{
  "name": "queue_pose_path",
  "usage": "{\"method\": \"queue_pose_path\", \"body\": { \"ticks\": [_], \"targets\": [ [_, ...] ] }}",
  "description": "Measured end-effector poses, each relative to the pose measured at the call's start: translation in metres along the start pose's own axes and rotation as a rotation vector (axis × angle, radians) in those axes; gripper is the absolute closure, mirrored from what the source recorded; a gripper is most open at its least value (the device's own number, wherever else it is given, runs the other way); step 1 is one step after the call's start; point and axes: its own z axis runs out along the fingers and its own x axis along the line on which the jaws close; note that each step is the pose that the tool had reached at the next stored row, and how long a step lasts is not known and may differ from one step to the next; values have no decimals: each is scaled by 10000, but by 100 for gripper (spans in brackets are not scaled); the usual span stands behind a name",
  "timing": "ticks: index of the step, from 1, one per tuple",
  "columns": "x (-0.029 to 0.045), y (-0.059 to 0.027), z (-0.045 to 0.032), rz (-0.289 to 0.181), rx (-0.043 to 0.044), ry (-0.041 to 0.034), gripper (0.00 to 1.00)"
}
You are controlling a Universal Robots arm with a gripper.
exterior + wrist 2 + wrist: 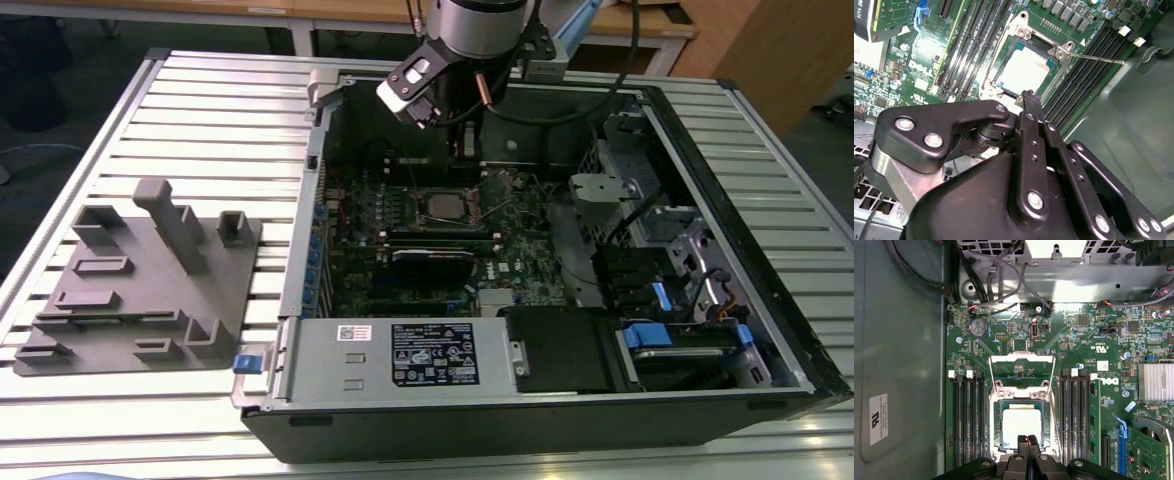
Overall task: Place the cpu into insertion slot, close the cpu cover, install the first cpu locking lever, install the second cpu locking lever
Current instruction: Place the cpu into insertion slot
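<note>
Black hand, fingers pressed together with no gap, hovers over the edge of the slot. The silver cpu lies seated in the slot. Beyond it the cover stands flipped open. 1 thin lever juts away over the green board.

The case lies open on the table, with a fixture block beside it on the exterior view's left. Inside the case, the board sits behind the power supply, and the drive bays are on the exterior view's right. The cpu lies in the slot mid-board, with memory slots on both flanks. The cover is open at one edge of the slot, and the gripper hangs over the opposite edge.
</note>
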Motion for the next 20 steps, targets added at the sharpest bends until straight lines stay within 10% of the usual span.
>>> {"method": "queue_pose_path", "body": {
  "ticks": [20],
  "targets": [
    [2,21,-62,0,0,0,90]
  ]
}}
